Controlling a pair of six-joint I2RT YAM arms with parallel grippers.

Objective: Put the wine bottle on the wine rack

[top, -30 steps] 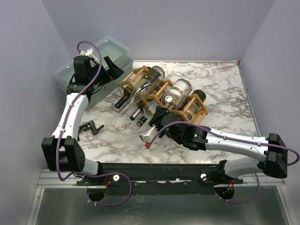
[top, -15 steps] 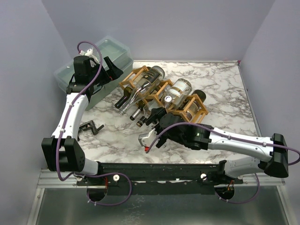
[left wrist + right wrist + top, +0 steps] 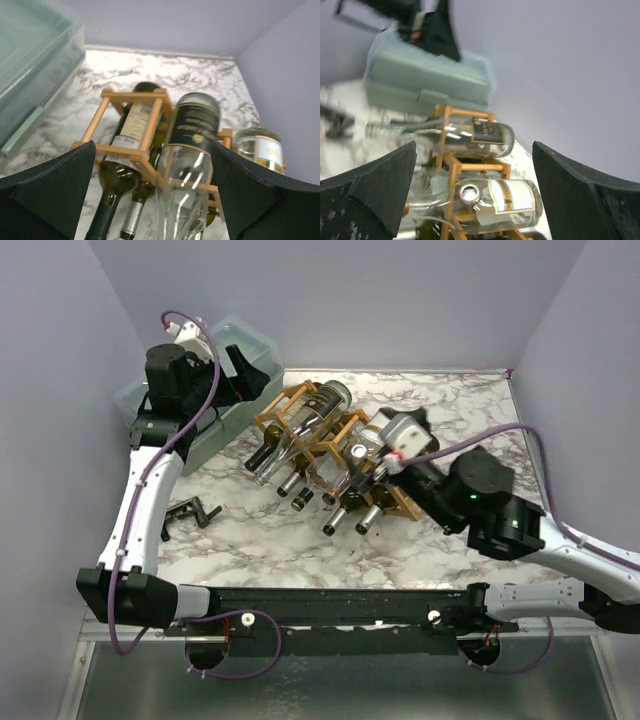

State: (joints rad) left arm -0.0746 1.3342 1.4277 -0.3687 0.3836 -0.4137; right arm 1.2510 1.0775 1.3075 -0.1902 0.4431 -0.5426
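Observation:
The wine rack (image 3: 274, 421) is a light wooden lattice lying across the middle of the marble table. Several bottles lie in it with necks pointing toward the arms. They include a clear bottle with a black label (image 3: 193, 129), a dark green one with a pale label (image 3: 129, 131) and a clear one with a white label (image 3: 525, 197). I cannot tell which is the task's wine bottle. My left gripper (image 3: 232, 385) hangs open beyond the rack's left end, beside the bin; nothing is between its fingers (image 3: 50, 190). My right gripper (image 3: 392, 440) is open above the rack's right end, holding nothing.
A translucent green lidded bin (image 3: 180, 400) stands at the back left, close to the left gripper. A small black clamp-like object (image 3: 190, 510) lies on the table near the left arm. Purple walls close in the back and both sides.
My right arm has swung from low in front of the bottle necks up and right, over the rack's right end, and its jaws have opened. Two necks at the front now show.

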